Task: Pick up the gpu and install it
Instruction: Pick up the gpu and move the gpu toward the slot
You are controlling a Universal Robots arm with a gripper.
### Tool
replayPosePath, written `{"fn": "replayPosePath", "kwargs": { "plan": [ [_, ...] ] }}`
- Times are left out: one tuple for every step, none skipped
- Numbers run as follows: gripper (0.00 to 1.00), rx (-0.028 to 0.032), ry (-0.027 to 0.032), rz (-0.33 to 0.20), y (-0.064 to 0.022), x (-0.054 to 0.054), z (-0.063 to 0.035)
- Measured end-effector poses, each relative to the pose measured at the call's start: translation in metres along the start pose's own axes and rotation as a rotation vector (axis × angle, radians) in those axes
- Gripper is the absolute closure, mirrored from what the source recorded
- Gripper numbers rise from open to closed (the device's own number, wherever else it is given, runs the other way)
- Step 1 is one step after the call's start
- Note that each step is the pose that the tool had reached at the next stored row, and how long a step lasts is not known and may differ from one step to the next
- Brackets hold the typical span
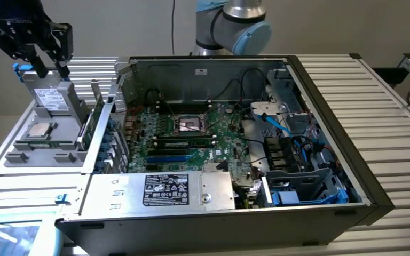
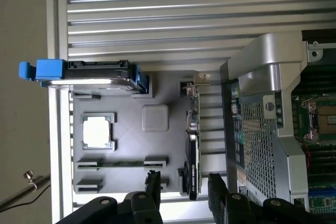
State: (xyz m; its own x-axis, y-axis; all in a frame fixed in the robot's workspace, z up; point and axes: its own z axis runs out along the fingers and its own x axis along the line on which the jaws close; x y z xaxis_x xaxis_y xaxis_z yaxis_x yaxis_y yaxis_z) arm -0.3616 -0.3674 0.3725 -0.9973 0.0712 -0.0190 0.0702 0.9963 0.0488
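Observation:
The gpu (image 2: 192, 153) stands on edge in the grey parts tray (image 2: 131, 145), seen edge-on with its black fan shroud and a metal bracket at one end. In the exterior view the gpu (image 1: 93, 125) is upright at the tray's side nearest the computer case (image 1: 333, 176). My gripper (image 1: 52, 68) hangs open and empty well above the tray, over the gpu's side of it. Seen from the wrist, my gripper (image 2: 185, 195) has its black fingers (image 2: 153, 192) spread on either side of the gpu's line, far above it.
The tray also holds a hard drive (image 2: 94, 74) with blue rails, a CPU (image 2: 97, 132) and a RAM stick (image 2: 121, 163). The open case shows the motherboard (image 1: 183, 136), its blue slots (image 1: 166, 156) and the power supply (image 1: 176, 192). All of it rests on a slatted metal table (image 1: 383, 106).

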Motion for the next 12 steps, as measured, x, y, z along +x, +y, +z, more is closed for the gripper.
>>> {"fn": "replayPosePath", "kwargs": {
  "plan": [
    [0.51,0.0001,0.0001,0.000,-0.0001,0.000,0.0016],
    [0.51,0.0001,0.0001,0.000,-0.0002,0.000,0.0036],
    [0.51,0.0000,0.0000,0.000,-0.0002,0.000,0.0055],
    [0.51,0.0000,0.0000,0.000,-0.0003,0.000,0.0072],
    [0.51,0.0000,0.0000,0.000,-0.0004,-0.001,0.0091],
    [0.51,-0.0001,-0.0001,0.000,-0.0006,-0.001,0.0109],
    [0.51,-0.0001,0.0000,0.000,-0.0009,-0.002,0.0126],
    [0.51,0.0000,0.0002,0.000,-0.0014,-0.003,0.0145],
    [0.51,-0.0003,0.0000,0.000,-0.0021,-0.004,0.0164],
    [0.51,-0.0005,0.0000,0.000,-0.0028,-0.005,0.0181],
    [0.51,-0.0005,0.0001,0.001,-0.0034,-0.007,0.0199],
    [0.51,-0.0008,0.0001,0.001,-0.0040,-0.008,0.0216]
  ]
}}
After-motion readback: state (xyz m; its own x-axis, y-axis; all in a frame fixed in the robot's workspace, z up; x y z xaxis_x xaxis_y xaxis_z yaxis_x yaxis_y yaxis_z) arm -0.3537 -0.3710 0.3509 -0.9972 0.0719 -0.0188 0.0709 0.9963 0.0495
